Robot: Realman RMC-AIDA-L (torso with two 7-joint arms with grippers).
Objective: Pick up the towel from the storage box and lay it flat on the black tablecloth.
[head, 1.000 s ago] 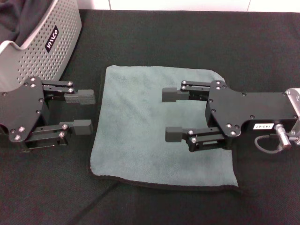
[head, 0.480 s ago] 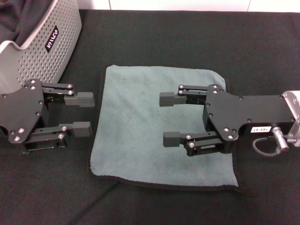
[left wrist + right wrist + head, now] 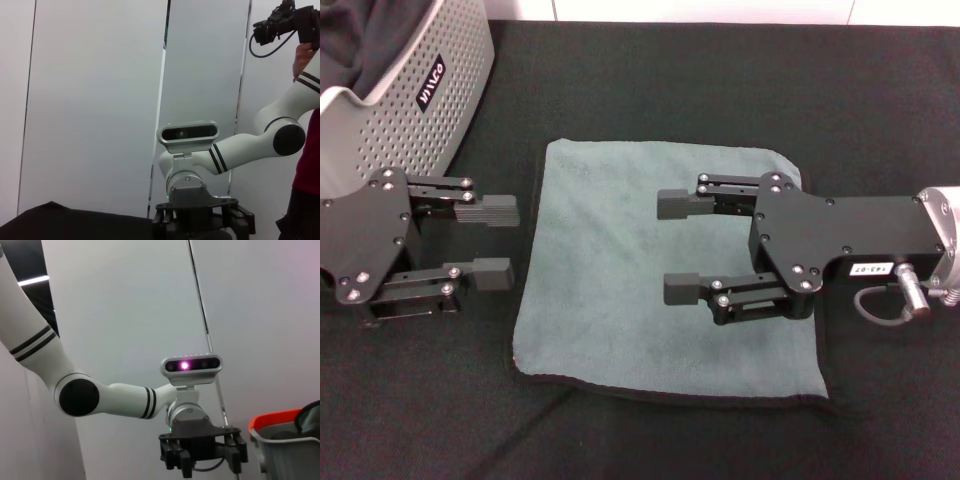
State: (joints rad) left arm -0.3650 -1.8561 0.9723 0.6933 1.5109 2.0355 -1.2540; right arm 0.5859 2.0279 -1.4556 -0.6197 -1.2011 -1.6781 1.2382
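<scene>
Lying flat on the plain black tablecloth [image 3: 670, 80], the fluffy grey-green microfibre towel [image 3: 610, 260] looks placed (grey perforated plastic storage box [image 3: 405, 95] at ten o'clock); the left gripper [image 3: 490, 242] and right gripper [image 3: 678, 246], both spread and empty, need only retreat.

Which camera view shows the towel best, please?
The head view: the towel lies spread flat on the black tablecloth, nearly all visible between the left gripper and under the right gripper. The left and right wrist views face walls and the opposite arm and show no towel.

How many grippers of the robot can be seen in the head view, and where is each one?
2. The left gripper is open over the black tablecloth, between the storage box and the towel. The right gripper is open above the towel.
</scene>
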